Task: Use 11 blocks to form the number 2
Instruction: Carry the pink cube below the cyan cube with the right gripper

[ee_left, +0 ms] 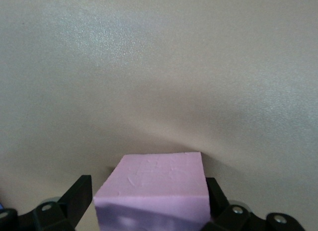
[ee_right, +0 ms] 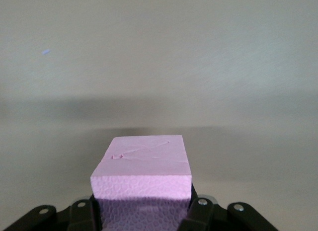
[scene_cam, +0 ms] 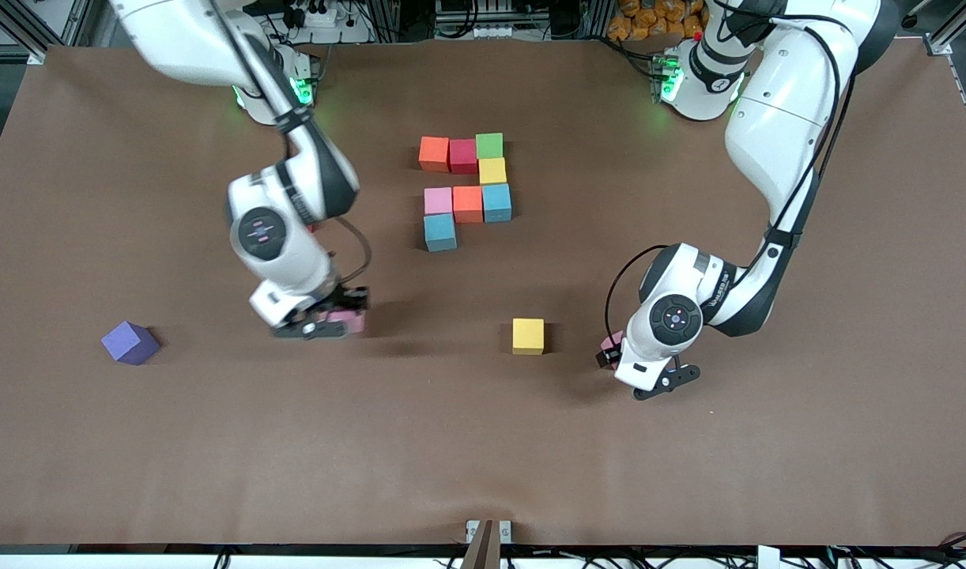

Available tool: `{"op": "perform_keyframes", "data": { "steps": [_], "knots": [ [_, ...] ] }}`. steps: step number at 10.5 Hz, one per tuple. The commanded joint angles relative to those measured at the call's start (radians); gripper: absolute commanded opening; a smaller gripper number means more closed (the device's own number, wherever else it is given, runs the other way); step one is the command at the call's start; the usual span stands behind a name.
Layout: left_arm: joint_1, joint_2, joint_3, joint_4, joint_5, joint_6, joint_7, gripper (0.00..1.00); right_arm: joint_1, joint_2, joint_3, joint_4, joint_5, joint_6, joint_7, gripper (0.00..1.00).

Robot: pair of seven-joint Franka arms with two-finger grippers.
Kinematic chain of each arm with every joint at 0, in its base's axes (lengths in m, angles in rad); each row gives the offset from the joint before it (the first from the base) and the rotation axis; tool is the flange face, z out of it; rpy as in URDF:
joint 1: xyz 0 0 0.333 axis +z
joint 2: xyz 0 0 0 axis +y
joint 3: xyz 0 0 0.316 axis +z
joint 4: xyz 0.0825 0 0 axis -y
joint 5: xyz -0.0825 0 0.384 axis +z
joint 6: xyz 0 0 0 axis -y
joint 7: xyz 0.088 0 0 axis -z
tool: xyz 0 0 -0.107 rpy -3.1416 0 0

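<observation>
Collision is the main risk here. The right gripper is clamped on a pink cube, over the table at seven o'clock from the unfinished number 2. The left gripper stands spread around a second pink cube at four o'clock, with one finger apart from it. The bottom row is missing. If both arms go there together they may hit, or a cube may push the lowest light blue cube. An uneven closing may twist the second cube.
</observation>
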Motion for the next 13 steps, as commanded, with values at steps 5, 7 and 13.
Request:
{"op": "perform_keyframes", "data": {
  "steps": [5, 7, 13],
  "knots": [
    [0.000, 0.002, -0.003, 0.001, 0.032, 0.002, -0.027, 1.00, 0.192, 0.092, -0.011, 0.065, 0.079, 0.040, 0.028, 0.24],
    [0.000, 0.002, -0.003, 0.001, 0.032, 0.002, -0.027, 1.00, 0.224, 0.115, -0.013, 0.073, 0.088, 0.040, 0.028, 0.24],
    [-0.003, 0.008, -0.003, 0.004, 0.035, 0.002, -0.036, 1.00, 0.270, 0.118, -0.013, 0.034, 0.153, 0.037, 0.037, 0.24]
  ]
}}
